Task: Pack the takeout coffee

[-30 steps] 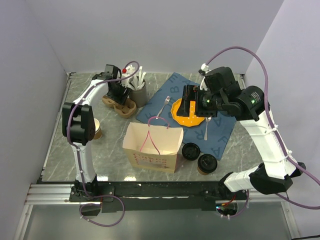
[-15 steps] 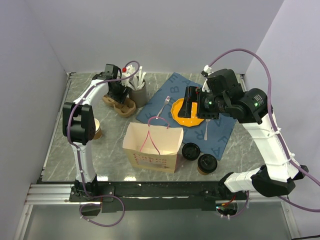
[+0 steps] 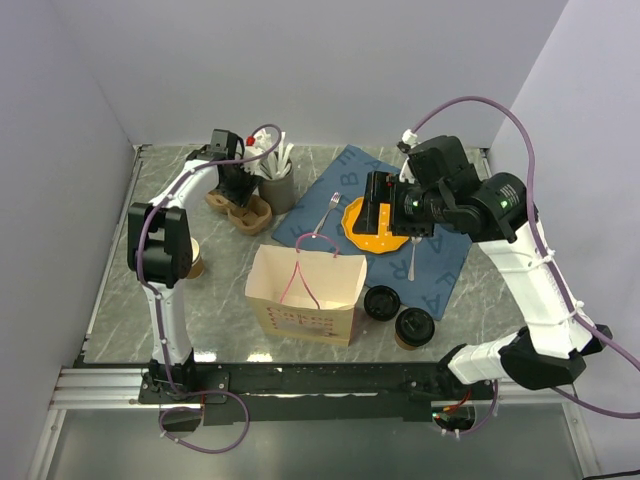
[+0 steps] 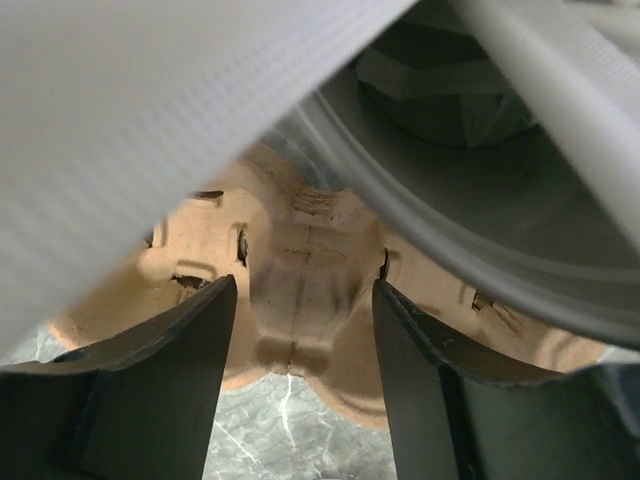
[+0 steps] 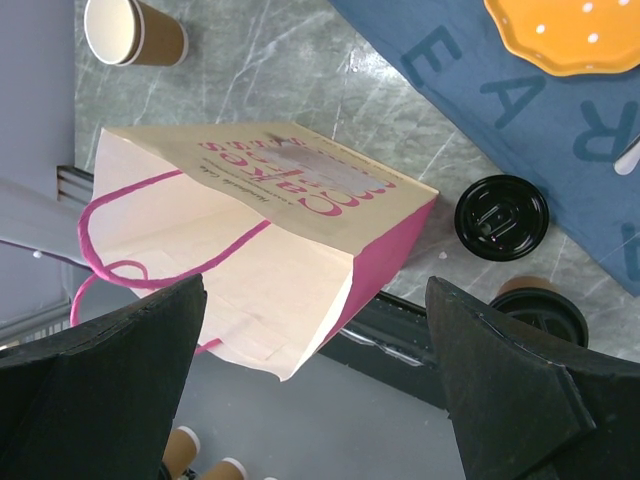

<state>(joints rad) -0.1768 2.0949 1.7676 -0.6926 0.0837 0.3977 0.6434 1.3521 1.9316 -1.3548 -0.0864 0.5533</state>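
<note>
The takeout coffee, a brown paper cup with a black sip lid, stands at the front right of the table. In the right wrist view the takeout coffee is half hidden behind a finger. My right gripper hangs open and empty above the orange plate; in its own view the right gripper looks down on the pink-and-cream paper bag. My left gripper is low at the back left. There the left gripper stands open astride the middle ridge of a brown pulp cup carrier.
The paper bag stands open at front centre. A loose black lid lies beside the coffee. A lidless cup sits at the left. A grey utensil holder crowds the carrier. The orange plate, a fork and a spoon rest on a blue cloth.
The right arm swayed slightly to the right and came back. The left gripper stays over the carrier with its jaws a touch narrower.
</note>
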